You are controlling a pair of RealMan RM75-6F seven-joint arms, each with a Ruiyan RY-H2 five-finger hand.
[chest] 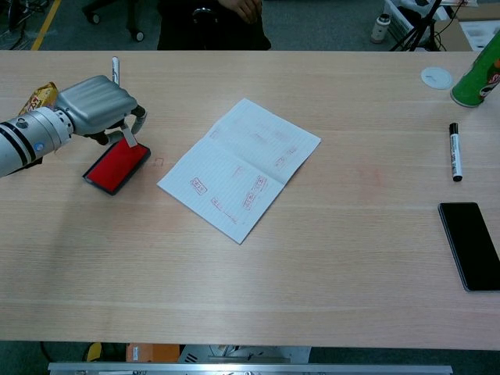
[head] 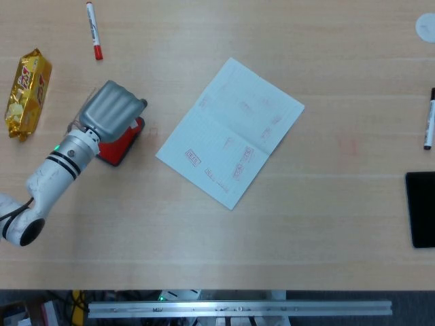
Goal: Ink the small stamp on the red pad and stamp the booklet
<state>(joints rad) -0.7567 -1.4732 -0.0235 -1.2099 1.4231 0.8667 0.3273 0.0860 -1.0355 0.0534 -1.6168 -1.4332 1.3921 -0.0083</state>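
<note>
My left hand [chest: 98, 107] [head: 111, 111] hovers over the far end of the red ink pad [chest: 116, 166] [head: 121, 145] and pinches the small stamp [chest: 127, 134], whose pale end points down just above the pad. The head view hides the stamp under the hand. The open booklet [chest: 240, 167] [head: 230, 132] lies to the right of the pad, with several red stamp marks on its pages. My right hand shows in neither view.
A yellow snack packet [head: 27, 93] and a red-capped marker [head: 94, 30] lie on the far left. A black marker [chest: 454, 151], a black phone [chest: 469, 245], a white lid [chest: 436, 76] and a green can [chest: 479, 75] sit on the right side.
</note>
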